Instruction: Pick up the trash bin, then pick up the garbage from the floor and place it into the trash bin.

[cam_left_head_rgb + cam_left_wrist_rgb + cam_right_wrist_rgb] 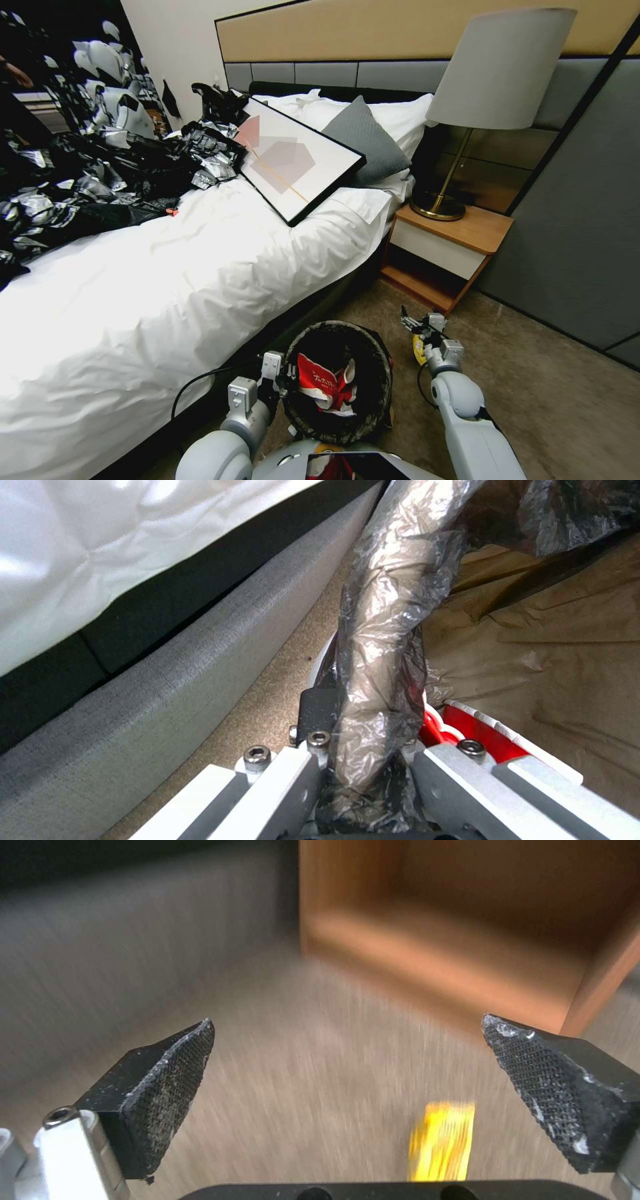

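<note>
White plastic shows under the dark brown-black liner bag of the small round trash bin (pixel 339 381), which stands upright with its mouth facing up, just beside the white-sheeted bed (pixel 133 313). The left gripper (pixel 363 760) is pinched on the bin's bag-covered rim on the side nearest the bed. Inside the bin lies a crumpled red-and-white wrapper (pixel 325 385). On the bin's other side, the right gripper (pixel 347 1065) hangs low over the brown carpet (pixel 553 393) with its black textured pads (pixel 170 1080) spread wide apart. A yellow wrapper (pixel 441 1140) lies on the carpet just below that gripper, its long axis running away from the bin toward the wooden nightstand (pixel 443 257) beyond, which stands against the bed's head end.
</note>
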Robot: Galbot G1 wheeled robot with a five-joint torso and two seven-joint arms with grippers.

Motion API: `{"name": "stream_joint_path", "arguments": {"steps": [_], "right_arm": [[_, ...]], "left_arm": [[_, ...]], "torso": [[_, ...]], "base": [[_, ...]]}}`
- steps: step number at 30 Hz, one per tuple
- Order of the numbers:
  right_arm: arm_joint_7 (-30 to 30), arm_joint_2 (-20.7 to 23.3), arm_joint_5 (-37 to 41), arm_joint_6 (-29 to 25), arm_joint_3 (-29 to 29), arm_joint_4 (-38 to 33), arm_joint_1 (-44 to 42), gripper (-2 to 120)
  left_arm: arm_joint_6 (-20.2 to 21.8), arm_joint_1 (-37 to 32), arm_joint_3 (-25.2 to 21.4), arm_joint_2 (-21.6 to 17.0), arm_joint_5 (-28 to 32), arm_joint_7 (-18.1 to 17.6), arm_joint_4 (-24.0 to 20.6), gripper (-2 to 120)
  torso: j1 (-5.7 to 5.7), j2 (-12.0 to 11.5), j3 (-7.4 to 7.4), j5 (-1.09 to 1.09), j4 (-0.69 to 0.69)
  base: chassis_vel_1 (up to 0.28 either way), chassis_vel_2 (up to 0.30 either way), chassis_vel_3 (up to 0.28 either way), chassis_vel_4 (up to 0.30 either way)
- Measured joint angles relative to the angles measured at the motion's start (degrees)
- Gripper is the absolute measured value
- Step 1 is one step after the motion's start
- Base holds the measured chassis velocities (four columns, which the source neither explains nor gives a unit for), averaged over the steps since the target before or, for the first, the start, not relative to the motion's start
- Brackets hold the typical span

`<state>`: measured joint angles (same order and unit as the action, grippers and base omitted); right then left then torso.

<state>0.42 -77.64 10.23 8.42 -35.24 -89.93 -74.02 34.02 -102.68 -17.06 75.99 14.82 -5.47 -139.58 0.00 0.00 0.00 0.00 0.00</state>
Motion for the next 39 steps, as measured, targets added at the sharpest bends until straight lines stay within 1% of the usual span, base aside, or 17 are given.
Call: {"name": "stream_joint_path", "arguments": {"steps": [1, 2, 7, 15, 17, 20, 24, 36, 39], "right_arm": [[0.00, 0.20, 0.04, 0.02, 0.35, 2.35, 1.05, 100], [0.00, 0.20, 0.04, 0.02, 0.35, 2.35, 1.05, 100], [-0.25, 0.30, 0.15, -0.25, 0.78, 8.24, 3.82, 100], [-0.43, 0.30, -0.61, -0.98, 0.97, 13.70, 7.36, 100], [-0.43, 0.30, -0.65, -1.02, 0.96, 13.85, 7.44, 100], [-0.44, 0.32, -1.49, -2.25, 0.61, 17.84, 9.62, 100], [-0.37, 0.49, -1.80, -3.01, -0.09, 20.36, 10.81, 100], [-0.25, 0.91, -2.06, -4.56, -1.22, 23.80, 11.14, 100], [-0.25, 0.88, -2.19, -5.27, -1.37, 26.03, 11.35, 100]], "left_arm": [[-0.01, 0.00, -0.06, 0.02, 0.01, 0.00, 0.00, 0], [-0.01, 0.00, -0.06, 0.02, 0.01, 0.00, 0.00, 0], [-0.04, -0.02, -0.09, 0.21, 0.15, -0.03, -0.01, 0], [-0.04, -0.11, -0.19, 0.23, 0.18, -0.07, -0.01, 0], [-0.04, -0.12, -0.21, 0.24, 0.18, -0.07, -0.01, 0], [-0.05, -0.13, -0.34, 0.22, 0.19, -0.08, -0.01, 0], [-0.06, -0.12, -0.37, 0.21, 0.21, -0.08, -0.01, 0], [-0.17, -0.15, -0.23, 0.17, 0.23, -0.08, 0.15, 0], [-0.18, -0.20, -0.25, 0.03, 0.23, -0.10, 0.15, 0]], "torso": [[0.00, 0.00, 0.00, 0.00, 0.00], [0.00, 0.00, 0.00, 0.00, 0.00], [0.00, 0.00, 0.00, 0.00, 0.00], [0.00, 0.00, 0.00, 0.00, 0.00], [0.00, 0.00, 0.00, 0.00, 0.00], [0.00, 0.00, 0.00, 0.00, 0.00], [0.00, 0.00, 0.00, 0.00, 0.00], [0.00, 0.00, 0.00, 0.00, 0.00], [-0.01, 0.00, 0.00, 0.00, 0.00]], "base": [[0.000, 0.000, 0.000, 0.000], [0.000, 0.000, 0.000, 0.000], [0.000, 0.000, 0.000, 0.000], [0.000, 0.000, 0.000, 0.000], [0.000, 0.000, 0.000, 0.000], [0.000, 0.000, 0.000, 0.000], [0.000, 0.000, 0.000, 0.000], [0.000, 0.000, 0.000, 0.000], [0.000, 0.000, 0.000, 0.000]]}}
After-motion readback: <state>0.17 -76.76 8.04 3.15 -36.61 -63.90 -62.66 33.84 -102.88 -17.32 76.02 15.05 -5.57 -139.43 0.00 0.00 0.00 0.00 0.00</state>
